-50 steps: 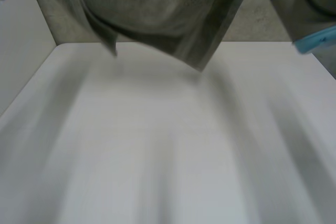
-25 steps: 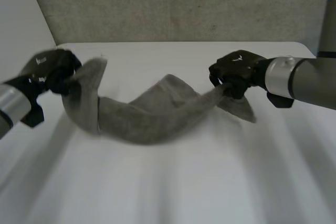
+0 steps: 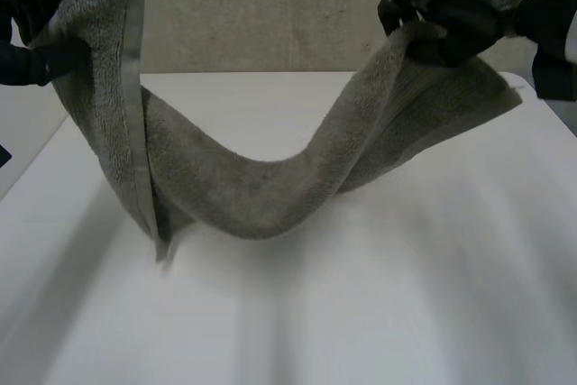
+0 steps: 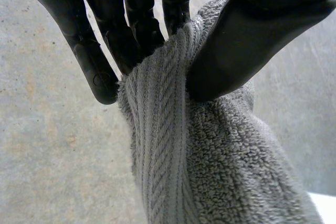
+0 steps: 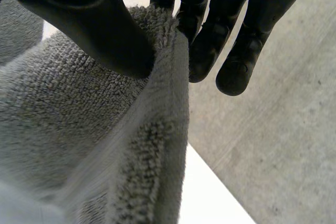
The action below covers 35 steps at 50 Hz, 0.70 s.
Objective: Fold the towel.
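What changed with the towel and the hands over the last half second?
The left hand and right hand both rose, lifting the grey towel by its ends; its middle now sags deeper over the white table. Unchanged: each hand still pinches one end.

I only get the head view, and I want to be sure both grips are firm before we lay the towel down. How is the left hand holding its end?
Observer: In its wrist view, the left hand pinches the towel between thumb and fingers, right on the ribbed border.
Operator: And the right hand?
Observer: In its own wrist view, the right hand pinches the hemmed edge, with the thumb on one face and the fingers on the other.
Operator: Are any fingers off the cloth there?
Observer: Yes, the outermost finger hangs clear of the towel, with the wall behind it.
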Each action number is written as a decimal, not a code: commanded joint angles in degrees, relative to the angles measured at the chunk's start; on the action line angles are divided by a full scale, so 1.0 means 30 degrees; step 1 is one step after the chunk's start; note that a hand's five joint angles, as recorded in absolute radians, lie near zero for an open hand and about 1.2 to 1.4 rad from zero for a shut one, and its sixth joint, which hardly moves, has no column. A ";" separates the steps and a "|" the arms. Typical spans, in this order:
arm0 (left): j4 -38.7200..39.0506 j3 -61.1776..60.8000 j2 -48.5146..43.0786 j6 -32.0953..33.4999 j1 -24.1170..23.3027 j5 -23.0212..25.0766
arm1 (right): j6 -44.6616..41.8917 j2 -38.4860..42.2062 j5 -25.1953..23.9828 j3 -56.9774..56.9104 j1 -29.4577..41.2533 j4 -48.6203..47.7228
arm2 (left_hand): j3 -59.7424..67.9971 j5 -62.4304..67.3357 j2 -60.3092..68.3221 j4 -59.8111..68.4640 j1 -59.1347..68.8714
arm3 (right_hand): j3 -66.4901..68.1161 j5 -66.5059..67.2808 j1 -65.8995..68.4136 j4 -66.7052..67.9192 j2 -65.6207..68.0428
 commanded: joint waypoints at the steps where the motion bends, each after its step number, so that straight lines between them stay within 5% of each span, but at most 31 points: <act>1: 0.1279 -0.0359 -0.1934 -0.0135 0.0153 -0.0140 | -0.0171 0.2759 0.0029 -0.2800 0.0044 0.0635 | 0.1234 0.1970 0.0914 0.0769 0.2374 | 0.1196 0.1073 0.1353 0.1197 0.1442; 9: 0.2952 -0.0242 -0.6748 0.0627 0.0036 -0.0316 | -0.0347 0.8656 0.1319 -0.7758 0.1774 0.0605 | 0.1234 0.1970 0.0914 0.0769 0.2374 | 0.1196 0.1073 0.1353 0.1197 0.1442; 15: 0.3450 0.0959 -1.1055 0.2766 -0.0169 -0.1020 | -0.1343 1.4193 0.4102 -1.3706 0.3180 -0.1328 | 0.1234 0.1970 0.0914 0.0769 0.2374 | 0.1196 0.1073 0.1353 0.1197 0.1442; 17: 0.3304 0.1980 -1.2514 0.3932 -0.0227 -0.2331 | -0.1460 1.6352 0.6317 -1.6127 0.4200 -0.3980 | 0.1186 0.1922 0.0866 0.0721 0.2326 | 0.0605 0.0482 0.0762 0.0607 0.0851; 18: 0.3303 0.1984 -1.2520 0.3937 -0.0227 -0.2338 | -0.1460 1.6361 0.6328 -1.6137 0.4205 -0.3994 | 0.1185 0.1922 0.0865 0.0720 0.2325 | 0.0599 0.0476 0.0756 0.0601 0.0845; 19: 0.3129 0.2391 -1.2868 0.4285 -0.0402 -0.3063 | -0.1518 1.7086 0.7576 -1.6892 0.4757 -0.5387 | -0.0091 0.0645 -0.0412 -0.0557 0.1049 | -1.0114 -1.0237 -0.9957 -1.0113 -0.9869; 20: 0.3128 0.2395 -1.2871 0.4289 -0.0403 -0.3070 | -0.1519 1.7094 0.7588 -1.6899 0.4762 -0.5400 | -0.0104 0.0632 -0.0424 -0.0569 0.1036 | -1.0221 -1.0344 -1.0064 -1.0220 -0.9976; 21: 0.2982 0.2714 -1.3074 0.4521 -0.0635 -0.3650 | -0.1606 1.7500 0.8632 -1.7102 0.5110 -0.6619 | -0.1103 -0.0367 -0.1424 -0.1569 0.0037 | -2.1047 -2.1170 -2.0890 -2.1045 -2.0801; 26: 0.2835 0.2981 -1.3135 0.4728 -0.1019 -0.4418 | -0.1753 1.7504 1.0196 -1.6343 0.5407 -0.7979 | -0.5262 -0.4526 -0.5583 -0.5728 -0.4123 | -2.2137 -2.2260 -2.1980 -2.2136 -2.1892; 31: 0.2805 0.2571 -1.2696 0.4787 -0.1164 -0.4359 | -0.1901 1.6248 1.0547 -1.4794 0.5612 -0.6959 | -1.4889 -1.4152 -1.5209 -1.5354 -1.3749 | -2.2137 -2.2260 -2.1980 -2.2136 -2.1892; 35: 0.2835 0.2336 -1.2608 0.4816 -0.1253 -0.4359 | -0.1753 1.5424 1.0489 -1.3999 0.5436 -0.5225 | -1.5636 -1.4899 -1.5956 -1.6101 -1.4496 | -2.2137 -2.2260 -2.1980 -2.2136 -2.1892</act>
